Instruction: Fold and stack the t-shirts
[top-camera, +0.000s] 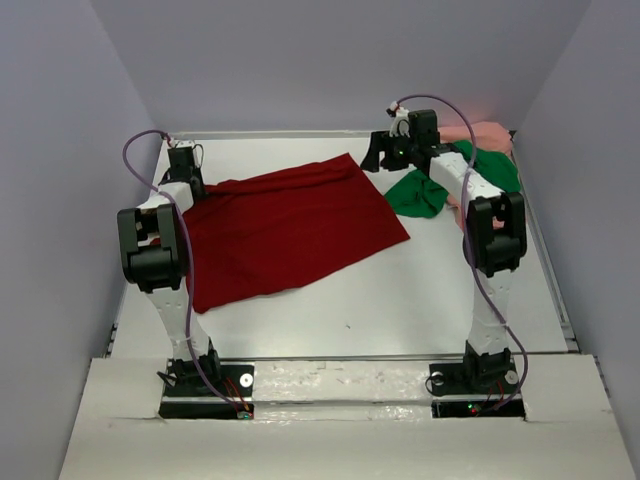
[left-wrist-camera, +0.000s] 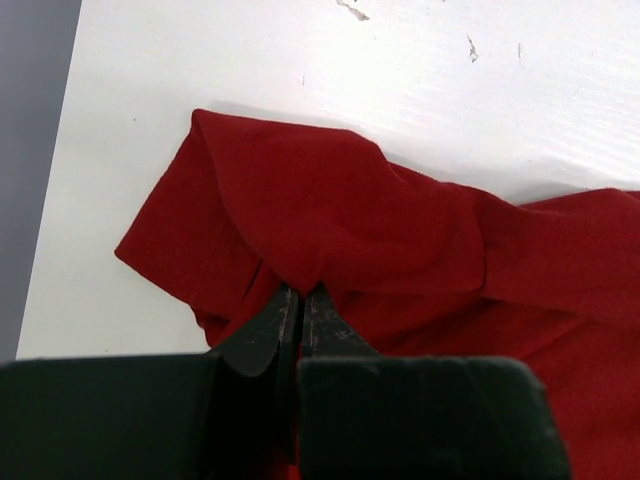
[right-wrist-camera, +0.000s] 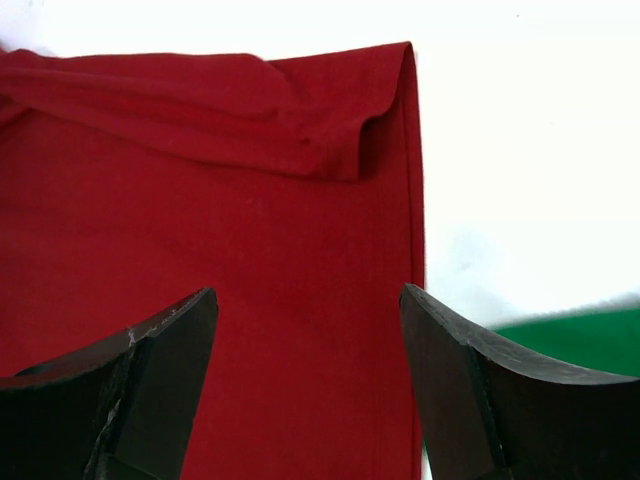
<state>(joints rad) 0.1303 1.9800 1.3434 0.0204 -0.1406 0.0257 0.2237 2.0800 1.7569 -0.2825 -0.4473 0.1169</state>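
Dark red cloth first: the dark red t-shirt (top-camera: 290, 225) lies spread over the left-centre of the white tabletop (top-camera: 400, 290). It is mostly flat and roughly rectangular, with its far edge rumpled into a doubled-over band.

The left pincer (left-wrist-camera: 301, 295) is at the shirt's far-left corner. Its fingers are pressed together with a pinch of red fabric caught between the tips. The cloth bunches up around the grip, and a sleeve-like flap sticks out toward the tabletop's left edge.

The right pincer (right-wrist-camera: 305, 292) is over the shirt's far-right corner. Its fingers are spread wide with nothing between them. The shirt's right-hand hem runs just inside the right finger, and bare tabletop shows beyond it. Whether the tips touch the cloth — cannot tell.

The bright green t-shirt (top-camera: 420, 195) sits crumpled in a heap to the right of the red one. It is near the red shirt's right corner but apart from it, and partly hidden behind the right arm (top-camera: 480, 200).

The pale salmon pink t-shirt (top-camera: 490, 132) is bunched at the far-right corner of the tabletop, partly under the green heap, showing both behind and in front of it.

No shirt lies folded on another as a stack.
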